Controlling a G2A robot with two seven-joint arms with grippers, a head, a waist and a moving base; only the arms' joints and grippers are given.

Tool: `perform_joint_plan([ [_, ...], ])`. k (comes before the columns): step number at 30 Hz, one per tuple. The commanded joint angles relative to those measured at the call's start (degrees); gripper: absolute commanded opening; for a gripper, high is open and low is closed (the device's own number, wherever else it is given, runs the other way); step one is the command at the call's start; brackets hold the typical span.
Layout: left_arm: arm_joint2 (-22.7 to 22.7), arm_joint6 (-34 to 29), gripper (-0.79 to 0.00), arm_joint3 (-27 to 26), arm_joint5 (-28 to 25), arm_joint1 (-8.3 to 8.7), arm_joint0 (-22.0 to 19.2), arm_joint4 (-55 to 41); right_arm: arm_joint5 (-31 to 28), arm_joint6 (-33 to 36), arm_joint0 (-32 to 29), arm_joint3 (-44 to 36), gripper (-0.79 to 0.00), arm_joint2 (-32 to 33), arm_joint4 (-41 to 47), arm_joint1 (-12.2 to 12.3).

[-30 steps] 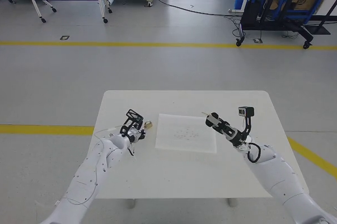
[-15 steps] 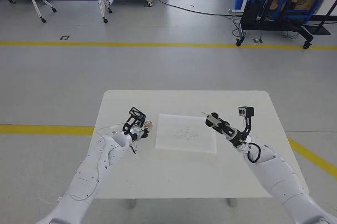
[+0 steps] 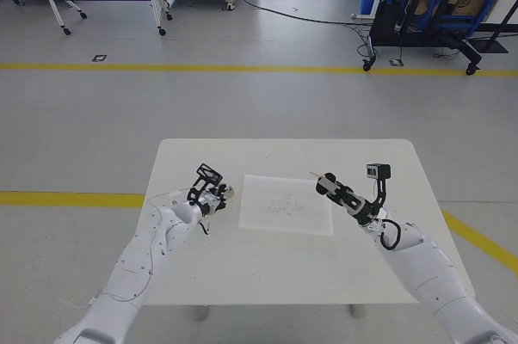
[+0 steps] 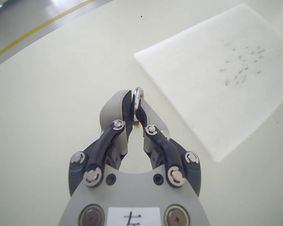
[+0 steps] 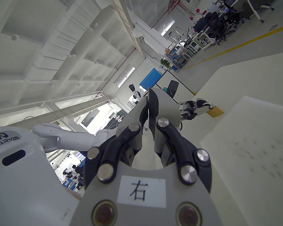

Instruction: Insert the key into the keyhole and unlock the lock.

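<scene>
A brass padlock (image 3: 228,191) with a silver shackle (image 4: 136,96) is at the left edge of the white foam pad (image 3: 286,205), low over the table. My left gripper (image 4: 135,101) is shut on the shackle, and most of the brass body is hidden under its fingers. The right wrist view shows the brass body (image 5: 215,111) sticking out of that gripper (image 5: 199,105). My right gripper (image 3: 321,179) is held above the pad's far right part. It is shut on the key (image 5: 147,92), whose thin blade pokes out past the fingertips (image 3: 313,175).
The white table (image 3: 285,267) carries the foam pad, which has small dents in its middle (image 4: 243,64). Bare tabletop lies in front of the pad and on both sides. The floor beyond has yellow lines.
My left gripper has shifted a little forward and right, closing in on the padlock. The right arm with the key has stayed still.
</scene>
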Motion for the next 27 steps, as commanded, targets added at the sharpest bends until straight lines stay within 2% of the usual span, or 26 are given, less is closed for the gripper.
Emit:
perform_joint_plan([
  [1,-1.59,-1.36,-0.785,-0.06,-3.64,-0.15,0.42,-9.25,0.00,0.00,0.00,0.00,-0.785,0.00,0.00,0.00],
  [4,-4.07,-7.09,-0.785,0.13,-10.19,-0.33,0.89,-26.08,0.00,0.00,0.00,0.00,-0.785,0.00,0.00,0.00],
  [6,-5.10,-13.35,-0.785,0.32,-13.88,-0.27,0.90,-36.49,0.00,0.00,0.00,0.00,-0.785,0.00,0.00,0.00],
  [10,-6.51,-25.20,-0.785,0.64,-16.38,-0.01,0.80,-55.25,0.00,0.00,0.00,0.00,-0.785,0.00,0.00,0.00],
  [19,-6.58,-26.07,-0.785,0.62,-16.23,0.03,0.77,-56.19,0.00,0.00,0.00,0.00,-0.785,0.00,0.00,0.00],
  [21,-6.42,-25.03,-0.785,0.18,-14.13,-0.22,1.75,-59.64,0.00,0.00,0.00,0.00,-0.785,0.00,0.00,0.00],
  [23,-6.34,-25.35,-0.785,0.55,-10.73,-0.66,2.23,-67.31,0.00,0.00,0.00,0.00,-0.785,0.00,0.00,0.00],
  [27,-5.67,-33.25,-0.785,5.21,1.23,-1.62,-0.47,-82.97,5.49,-4.75,0.95,-1.56,-0.785,-1.15,-1.79,-0.94],
])
